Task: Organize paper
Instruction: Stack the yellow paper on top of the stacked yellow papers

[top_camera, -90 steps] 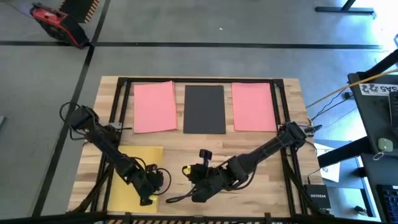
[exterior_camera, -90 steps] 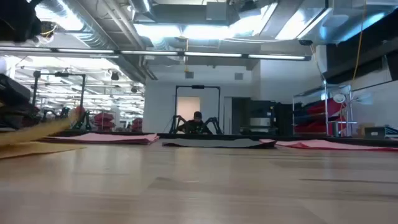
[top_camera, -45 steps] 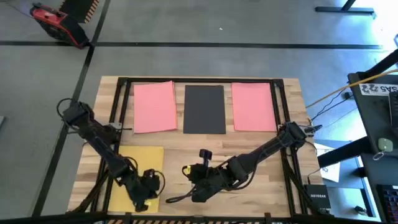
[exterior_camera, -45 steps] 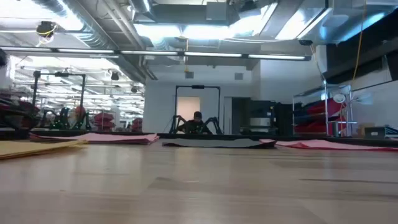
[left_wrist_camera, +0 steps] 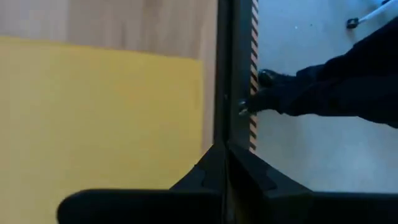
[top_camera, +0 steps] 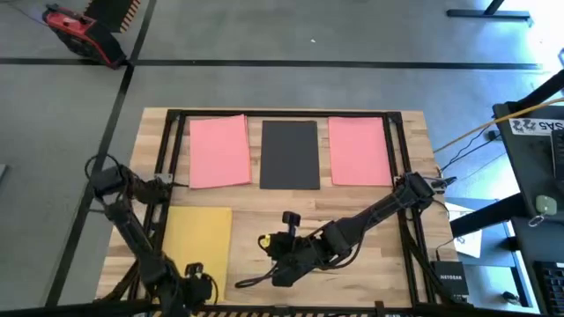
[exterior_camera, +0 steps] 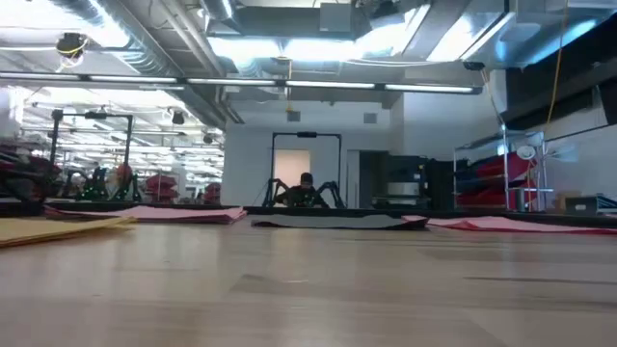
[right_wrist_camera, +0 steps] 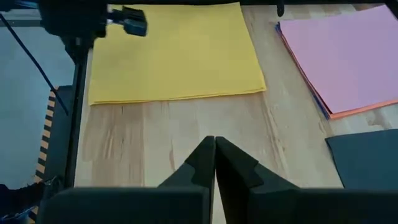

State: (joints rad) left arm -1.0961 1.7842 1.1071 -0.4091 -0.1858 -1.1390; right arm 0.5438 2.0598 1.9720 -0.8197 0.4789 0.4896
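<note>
The yellow paper [top_camera: 197,248] [right_wrist_camera: 171,53] lies flat on the near left of the wooden table [top_camera: 370,238]. Along the far side lie a pink stack [top_camera: 218,151], a black stack [top_camera: 290,154] and another pink stack [top_camera: 359,151]. In the right wrist view the pink stack [right_wrist_camera: 348,53] shows orange and blue edges beneath it. My left gripper [top_camera: 192,283] [left_wrist_camera: 225,152] is shut at the table's near edge, just near of the yellow paper, holding nothing. My right gripper [top_camera: 275,255] [right_wrist_camera: 215,144] is shut over bare wood, right of the yellow paper.
A black metal frame [top_camera: 167,167] runs along the table's left, right and far sides. In the low view the yellow paper [exterior_camera: 58,229] and the pink stacks [exterior_camera: 154,213] lie flat. Bare wood lies between the yellow paper and the far row.
My left gripper has moved from over the yellow paper toward the table's near edge and now sits off the sheet. The yellow paper's edge, raised a second ago in the low view, has dropped and lies flat.
</note>
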